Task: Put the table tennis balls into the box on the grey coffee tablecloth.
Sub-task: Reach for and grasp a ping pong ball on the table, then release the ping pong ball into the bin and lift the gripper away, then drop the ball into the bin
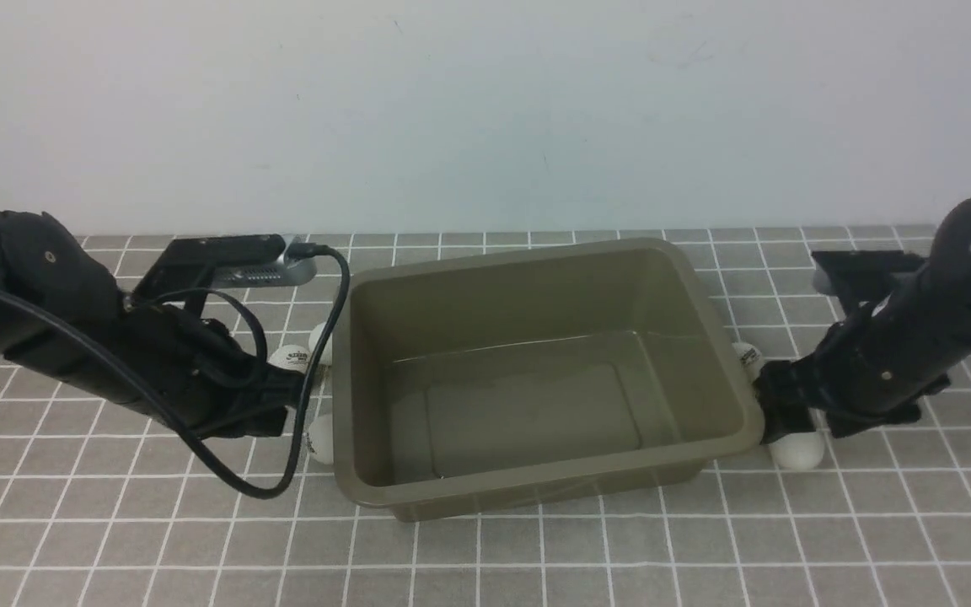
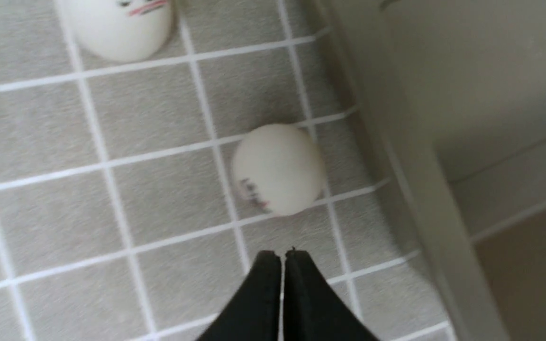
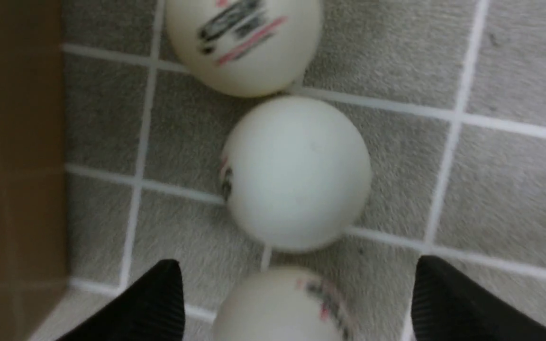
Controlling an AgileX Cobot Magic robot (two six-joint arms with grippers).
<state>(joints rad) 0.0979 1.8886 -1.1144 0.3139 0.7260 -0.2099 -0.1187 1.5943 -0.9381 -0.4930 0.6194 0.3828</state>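
Left side: the left gripper (image 1: 298,394) hangs low over the grey coffee tablecloth (image 1: 115,523). Its arm reaches inward from the left edge and angles down toward the left wall of the box (image 1: 536,253). Its jaws are pressed together with nothing between them. Three table tennis balls (image 1: 290,357) lie just beside that wall; in the wrist view one ball (image 2: 277,168) sits just ahead of the closed tips, apart from them. To take it, this pincer would need to part first, then straddle the ball while minding the wall close by. Centre: the box stands empty. Right side: the right gripper (image 3: 296,289) is spread wide and holds nothing, its arm reaching inward and down beside the box's right wall. Three balls lie in a row beneath it, the nearest ball (image 3: 273,310) between the fingers and untouched. Judgement: descend centred on that ball, close gently so it neither squirts out nor nudges its neighbour (image 3: 296,173), then lift clear of the rim.
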